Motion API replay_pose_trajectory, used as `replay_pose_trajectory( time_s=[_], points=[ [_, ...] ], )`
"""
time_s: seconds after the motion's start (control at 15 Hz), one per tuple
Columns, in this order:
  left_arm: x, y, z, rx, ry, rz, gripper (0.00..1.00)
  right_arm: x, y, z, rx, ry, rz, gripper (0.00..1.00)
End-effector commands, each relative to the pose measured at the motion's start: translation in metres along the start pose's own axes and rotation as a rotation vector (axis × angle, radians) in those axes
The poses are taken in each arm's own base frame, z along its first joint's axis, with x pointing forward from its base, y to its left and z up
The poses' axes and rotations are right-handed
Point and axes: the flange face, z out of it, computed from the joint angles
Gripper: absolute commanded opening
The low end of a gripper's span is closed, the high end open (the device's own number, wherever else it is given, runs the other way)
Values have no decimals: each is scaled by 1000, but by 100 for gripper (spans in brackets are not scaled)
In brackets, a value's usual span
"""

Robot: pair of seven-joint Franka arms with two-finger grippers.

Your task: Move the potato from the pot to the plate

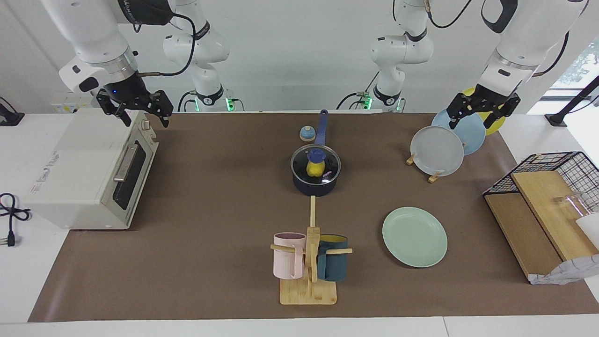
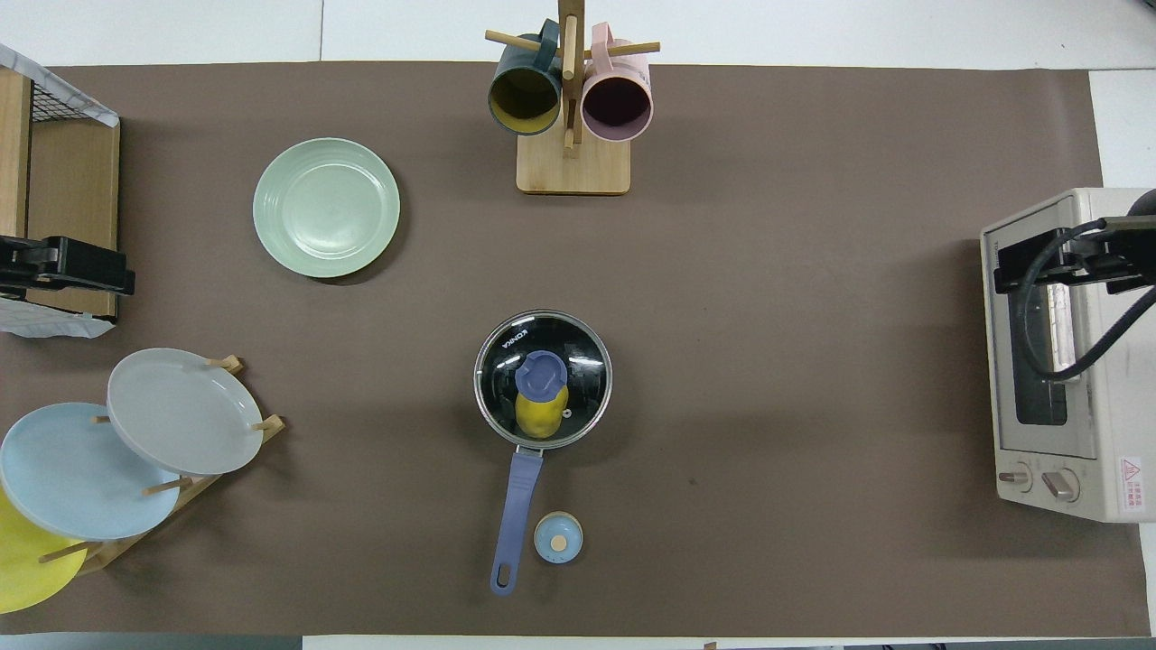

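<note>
Altogether one potato (image 1: 315, 169) in one lidded pot (image 1: 316, 186), four plates (image 1: 414, 237), two end effectors, left end effector (image 1: 482, 110) and right end effector (image 1: 136, 108), spread wide, empty.

White wall (image 1: 299, 56), white table (image 1: 28, 281) w/ brown mat (image 1: 210, 210), window (image 1: 580, 61) at edge

We see the potato (image 2: 540, 413) partly hidden under the lid's knob (image 2: 541, 375); the yellow plate (image 2: 23, 564) is cut off.

We're seeing the table (image 1: 224, 281) under a brown mat (image 1: 210, 210) carrying the lidded pot (image 1: 316, 183) mid-mat, the plate (image 1: 414, 237) lying flat, a mug rack (image 1: 308, 290), a plate rack (image 1: 433, 177), a small blue knob (image 1: 307, 134), a toaster oven (image 1: 70, 187) and a wire basket (image 1: 547, 206).
</note>
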Motion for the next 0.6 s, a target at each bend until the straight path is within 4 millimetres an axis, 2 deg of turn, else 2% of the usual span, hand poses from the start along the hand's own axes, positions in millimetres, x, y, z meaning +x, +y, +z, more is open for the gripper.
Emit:
replay_pose_trajectory(
  time_s=[0.0, 0.33, 0.53],
  points=[
    [-6, -4, 0, 22, 2, -3, 100, -1, 3, 1, 20, -1, -21, 100],
    [-6, -4, -1, 22, 3, -3, 100, -1, -5, 0, 21, 1, -30, 100],
    [-6, -4, 0, 22, 2, -3, 100, -10, -14, 9, 18, -28, -59, 100]
  ],
)
